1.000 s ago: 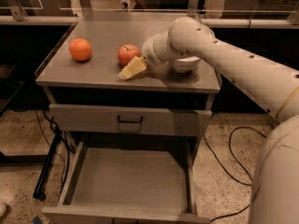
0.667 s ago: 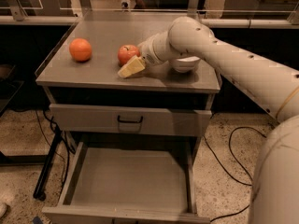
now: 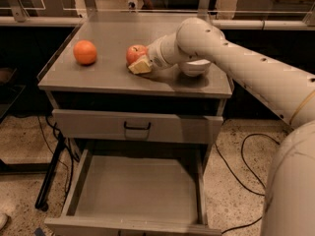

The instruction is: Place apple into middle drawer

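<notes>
- In the camera view, the apple (image 3: 135, 52) sits on the grey cabinet top (image 3: 98, 80), towards the middle, well apart from the orange (image 3: 85, 52) on its left.
- The gripper (image 3: 139, 62) is at the apple, its pale tip against the fruit's lower front side; the arm (image 3: 236, 63) reaches in from the right across a white bowl (image 3: 195, 69).
- Compared with a second ago, that pale tip has drawn in and sits a little higher and tighter against the apple, while the apple itself has hardly shifted and is not lifted.
- The far side of the apple is hidden by the fruit and the wrist, so I cannot tell whether the gripper has a hold on it yet or merely rests beside it.
- The middle drawer (image 3: 133, 193) stands pulled out below, as it did before, with its flat floor bare; the upper drawer front (image 3: 98, 127) above it is shut.
- My reading: the grasp is being settled, and the lift, the carry forward past the cabinet edge and the lowering into the drawer all remain to be done.
</notes>
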Controlling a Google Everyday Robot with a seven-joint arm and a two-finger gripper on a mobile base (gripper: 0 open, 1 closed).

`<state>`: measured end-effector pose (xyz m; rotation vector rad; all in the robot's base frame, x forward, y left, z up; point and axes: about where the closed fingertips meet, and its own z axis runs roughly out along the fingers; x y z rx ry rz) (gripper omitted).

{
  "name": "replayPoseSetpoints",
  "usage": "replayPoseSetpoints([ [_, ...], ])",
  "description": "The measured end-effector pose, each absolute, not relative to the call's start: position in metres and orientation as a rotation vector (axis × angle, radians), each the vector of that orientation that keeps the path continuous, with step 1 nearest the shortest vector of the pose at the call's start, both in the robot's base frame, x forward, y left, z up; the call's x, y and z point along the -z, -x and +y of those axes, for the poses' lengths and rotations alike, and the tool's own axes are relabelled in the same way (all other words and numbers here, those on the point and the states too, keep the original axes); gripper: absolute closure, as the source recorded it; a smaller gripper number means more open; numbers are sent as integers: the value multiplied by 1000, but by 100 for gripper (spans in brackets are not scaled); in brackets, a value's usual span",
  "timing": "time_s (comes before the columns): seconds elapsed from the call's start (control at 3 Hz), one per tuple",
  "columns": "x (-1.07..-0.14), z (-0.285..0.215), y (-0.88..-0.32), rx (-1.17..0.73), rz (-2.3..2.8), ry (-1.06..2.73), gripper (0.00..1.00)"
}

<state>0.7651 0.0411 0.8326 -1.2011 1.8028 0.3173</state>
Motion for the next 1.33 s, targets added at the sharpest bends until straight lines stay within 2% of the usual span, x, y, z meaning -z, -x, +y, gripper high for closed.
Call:
replayPoseSetpoints([
  [0.33,-833,41,-765,-317,1803,1201,99],
  [1.33,-923,38,-715,-219,1717,1211,100],
])
